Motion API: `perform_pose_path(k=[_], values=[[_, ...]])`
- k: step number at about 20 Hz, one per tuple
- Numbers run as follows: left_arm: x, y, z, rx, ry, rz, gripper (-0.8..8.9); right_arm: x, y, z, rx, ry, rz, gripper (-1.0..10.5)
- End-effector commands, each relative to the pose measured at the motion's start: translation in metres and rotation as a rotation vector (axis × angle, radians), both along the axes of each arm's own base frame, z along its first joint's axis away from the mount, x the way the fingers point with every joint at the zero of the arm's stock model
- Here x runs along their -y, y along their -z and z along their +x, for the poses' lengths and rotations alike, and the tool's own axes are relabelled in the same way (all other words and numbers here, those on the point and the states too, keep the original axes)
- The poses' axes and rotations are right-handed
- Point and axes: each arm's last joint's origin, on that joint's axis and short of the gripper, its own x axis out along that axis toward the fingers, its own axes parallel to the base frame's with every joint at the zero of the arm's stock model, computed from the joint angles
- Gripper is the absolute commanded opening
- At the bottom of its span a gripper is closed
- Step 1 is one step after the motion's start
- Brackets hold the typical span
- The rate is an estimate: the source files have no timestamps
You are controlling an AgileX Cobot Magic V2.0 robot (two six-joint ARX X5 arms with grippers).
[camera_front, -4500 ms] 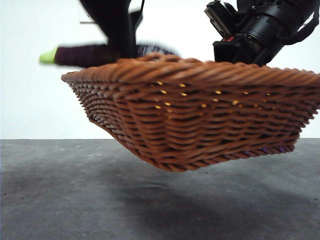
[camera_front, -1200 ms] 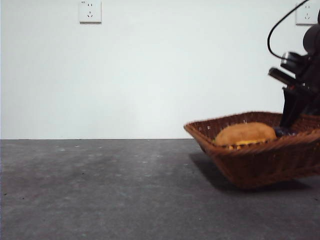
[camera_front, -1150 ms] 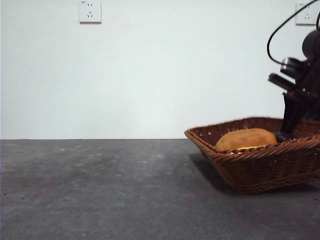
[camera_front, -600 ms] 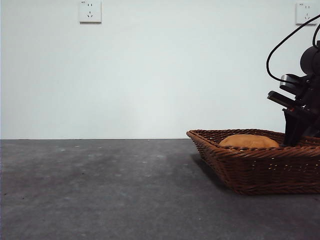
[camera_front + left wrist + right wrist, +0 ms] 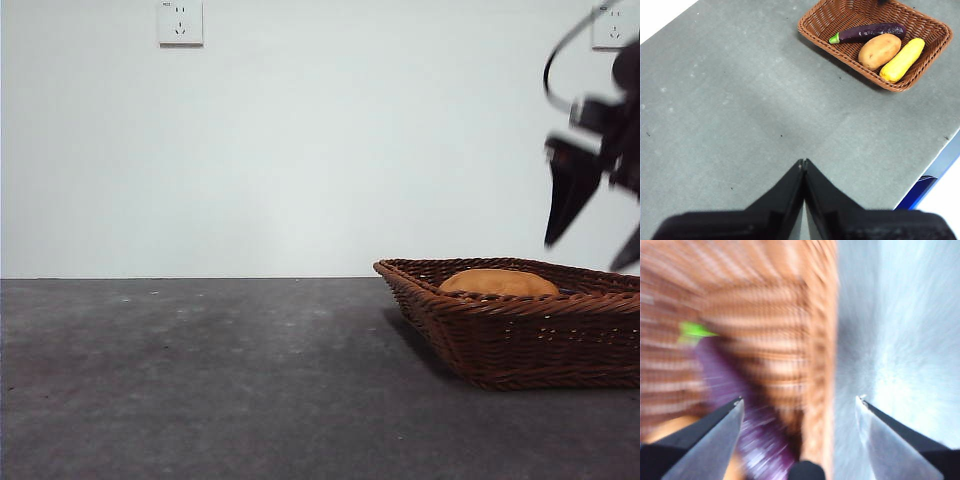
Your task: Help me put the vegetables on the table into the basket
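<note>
The right hand hangs just above the basket, spread wide and holding nothing. Under it, inside the basket, lie the eggplant, potato and corn. The left hand is pressed together, far off over the bench.

front low and level, left wrist high, both showing basket

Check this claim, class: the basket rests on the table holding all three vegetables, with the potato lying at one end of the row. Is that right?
Not quite. The left wrist view shows the potato in the middle, between the eggplant and the corn. The basket does rest on the table holding all three.
</note>
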Motion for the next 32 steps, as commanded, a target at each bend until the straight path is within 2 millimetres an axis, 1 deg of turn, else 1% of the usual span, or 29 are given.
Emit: perform_pose_path(k=[1,3,5,6,7,8,10,11,13,14,16,19,32], values=[[0.000,0.000,0.000,0.003,-0.006,-0.002,-0.08,-0.002,-0.033,-0.021,0.059,-0.009,-0.001,3.7],[0.000,0.000,0.000,0.003,-0.006,-0.002,-0.08,-0.005,-0.068,-0.056,0.097,-0.036,0.035,3.6],[0.000,0.000,0.001,0.002,-0.006,-0.002,-0.08,-0.012,-0.095,-0.093,0.140,-0.095,0.057,2.0],[0.000,0.000,0.001,0.002,-0.005,-0.002,-0.08,-0.015,-0.106,-0.112,0.157,-0.116,0.055,1.5],[0.000,0.000,0.001,0.002,-0.005,-0.002,-0.08,-0.016,-0.113,-0.125,0.172,-0.135,0.052,1.4],[0.000,0.000,0.001,0.002,-0.005,-0.002,-0.08,-0.019,-0.120,-0.139,0.188,-0.150,0.052,1.0],[0.000,0.000,0.001,0.002,-0.005,-0.002,-0.08,-0.022,-0.129,-0.162,0.211,-0.172,0.053,0.5],[0.000,0.000,0.001,0.002,-0.005,-0.002,-0.08,-0.022,-0.132,-0.173,0.221,-0.184,0.049,0.5],[0.000,0.000,0.001,0.002,-0.005,-0.001,-0.08,-0.022,-0.136,-0.190,0.233,-0.208,0.038,-0.2],[0.000,0.000,0.001,0.002,-0.006,-0.002,-0.08,-0.022,-0.137,-0.197,0.231,-0.210,0.036,-0.1],[0.000,0.000,0.001,0.002,-0.006,-0.002,-0.08,-0.021,-0.137,-0.206,0.223,-0.230,0.021,-0.1],[0.000,0.000,0.001,0.002,-0.006,-0.002,-0.08,-0.021,-0.135,-0.211,0.177,-0.240,0.018,-0.1],[0.000,0.000,0.001,0.001,-0.006,-0.001,-0.04,-0.021,-0.134,-0.208,0.171,-0.238,0.020,0.0]])
